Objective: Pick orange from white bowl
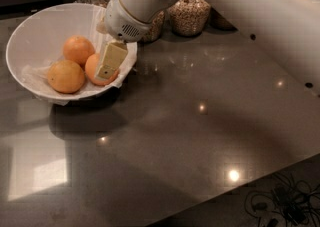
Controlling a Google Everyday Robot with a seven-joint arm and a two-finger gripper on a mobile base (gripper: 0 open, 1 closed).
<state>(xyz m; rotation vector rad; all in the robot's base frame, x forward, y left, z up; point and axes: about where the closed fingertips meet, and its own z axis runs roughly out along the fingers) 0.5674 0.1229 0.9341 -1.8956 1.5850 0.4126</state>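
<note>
Camera view, we log: round smooth deep-orange fruit, rightmost in wide white paper-lined bowl, probably firm and slick, best grasped across its middle; cream gripper over it, jaws' state we cannot tell.

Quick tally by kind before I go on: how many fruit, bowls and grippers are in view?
White bowl: 1
Oranges: 3, all inside it
Gripper: 1, over the bowl's right side, at the rightmost orange
Total: 5
</note>
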